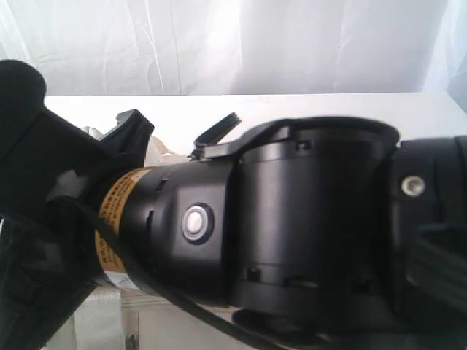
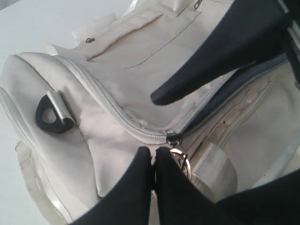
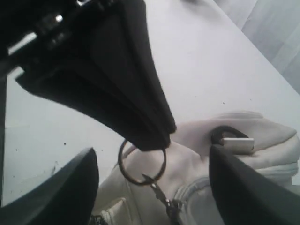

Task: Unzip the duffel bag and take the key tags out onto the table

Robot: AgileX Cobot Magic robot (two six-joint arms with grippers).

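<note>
The cream-white duffel bag [image 2: 117,61] lies on the white table [image 2: 28,28]. My left gripper [image 2: 153,151] is shut on the metal pull ring [image 3: 142,164] that hangs from the zip slider [image 2: 173,137]. Past the slider the zip stands parted and dark grey lining [image 2: 255,75] shows. My right gripper [image 3: 152,157] is open, its fingers [image 3: 70,187] standing on either side of the ring and the left fingers without touching them. One right finger [image 2: 211,61] hangs over the open zip. The key tags are hidden. In the exterior view an arm [image 1: 292,219] blocks the bag.
A black strap ring [image 2: 49,112] sits on the bag's end panel, also seen as the strap ring [image 3: 229,136]. A webbing handle [image 2: 211,164] lies beside the slider. Bare table [image 1: 328,106] runs behind the arms to a white curtain [image 1: 255,44].
</note>
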